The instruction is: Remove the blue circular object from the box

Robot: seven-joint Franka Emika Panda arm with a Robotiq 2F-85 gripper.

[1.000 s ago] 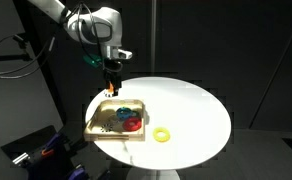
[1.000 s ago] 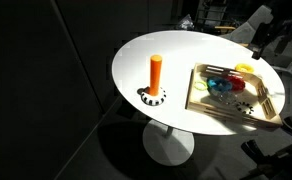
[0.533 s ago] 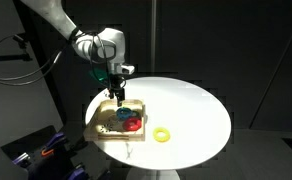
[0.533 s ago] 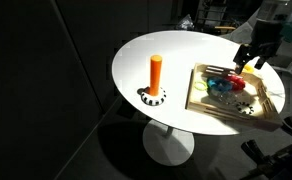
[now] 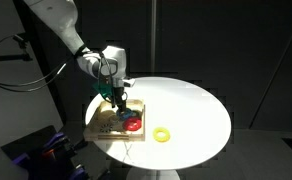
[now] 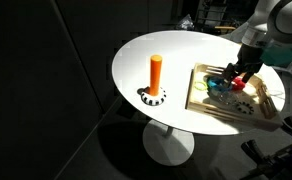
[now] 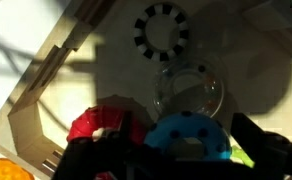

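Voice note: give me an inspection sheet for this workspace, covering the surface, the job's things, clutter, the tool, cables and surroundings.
surface: round white table.
job's things: blue circular object lies inside the box, next to the red ring.
clutter: yellow ring on the table, outside the box; orange cylinder upright on a black-and-white base; clear ring and black-and-white disc in the box.
tool: the tool is open, over by the blue circular object; contact cannot be told.
cables: dark cable beside the arm.
surroundings: dark room; black equipment with purple parts beside the table.
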